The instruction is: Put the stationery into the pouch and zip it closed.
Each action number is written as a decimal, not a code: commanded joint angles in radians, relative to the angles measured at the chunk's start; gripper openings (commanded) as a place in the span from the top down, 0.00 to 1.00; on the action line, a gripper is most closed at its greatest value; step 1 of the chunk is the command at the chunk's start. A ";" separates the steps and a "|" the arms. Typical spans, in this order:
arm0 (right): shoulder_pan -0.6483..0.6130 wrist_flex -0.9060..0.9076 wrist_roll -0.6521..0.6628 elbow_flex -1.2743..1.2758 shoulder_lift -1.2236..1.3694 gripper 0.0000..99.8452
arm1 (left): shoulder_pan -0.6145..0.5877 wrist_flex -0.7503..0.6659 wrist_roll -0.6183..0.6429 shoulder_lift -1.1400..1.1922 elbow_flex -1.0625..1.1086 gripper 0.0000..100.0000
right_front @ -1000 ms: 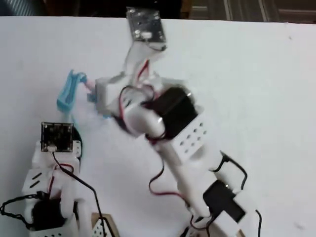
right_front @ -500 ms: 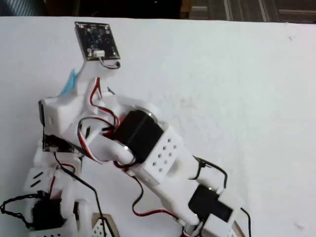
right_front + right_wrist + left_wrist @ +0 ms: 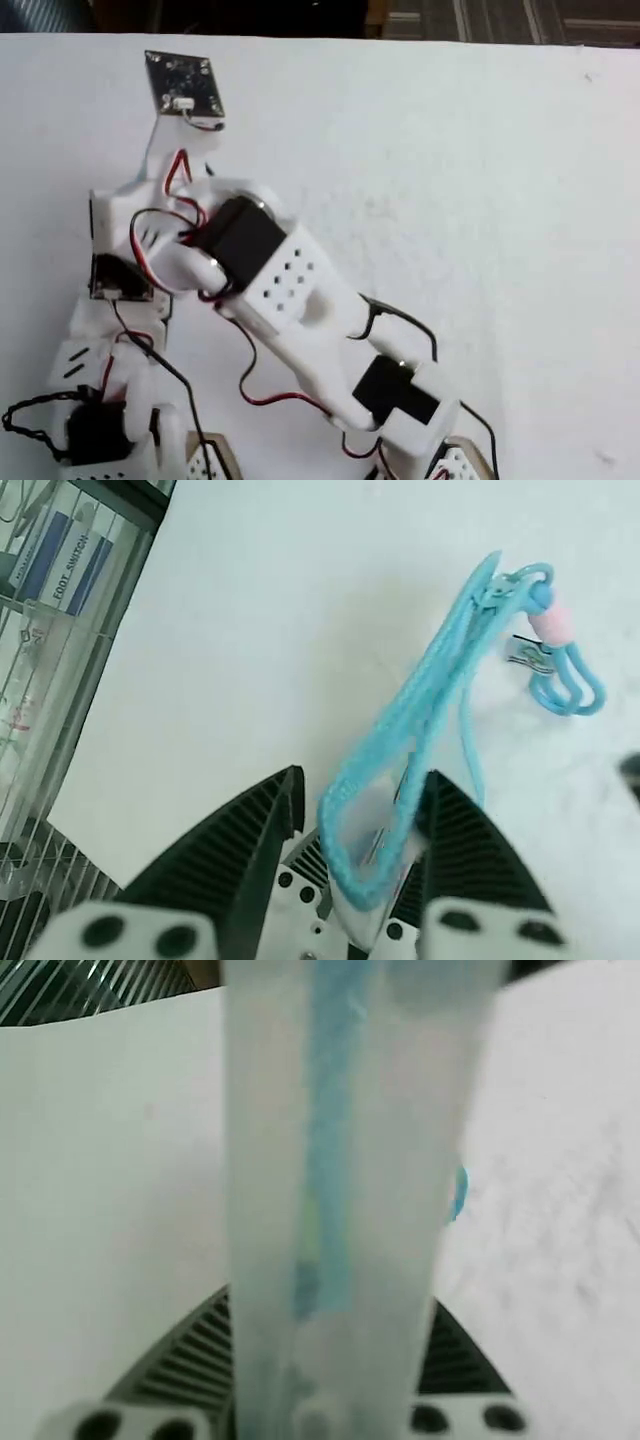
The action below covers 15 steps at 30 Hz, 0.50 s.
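A clear pouch (image 3: 420, 700) with a light blue zip edge stands on its edge on the white table. Its pull (image 3: 548, 628) carries a pink bead and a blue loop at the far end. My right gripper (image 3: 360, 790) is open, its dark jaws on either side of the pouch's near end. In the left wrist view the pouch (image 3: 330, 1160) rises very close between the jaws of my left gripper (image 3: 330, 1305), which is shut on it. From above, the right arm (image 3: 260, 270) lies over the pouch and hides it. I cannot make out any stationery.
The left arm (image 3: 100, 390) sits at the near left corner, right under the right arm's wrist. The white table (image 3: 480, 180) stretches bare to the right. Beyond the table's far left edge stands a shelf (image 3: 60, 570) with boxes.
The right arm has swung left and toward the left arm, coming over the pouch and covering it in the high view. The left arm has kept still.
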 commanded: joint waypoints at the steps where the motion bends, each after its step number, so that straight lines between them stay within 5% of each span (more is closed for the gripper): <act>1: 0.048 -0.002 0.063 0.002 0.024 0.99 | 0.013 -0.002 0.005 0.013 -0.008 0.88; 15: 0.191 -0.004 0.133 -0.009 0.010 0.98 | 0.012 0.005 0.005 0.012 -0.009 0.80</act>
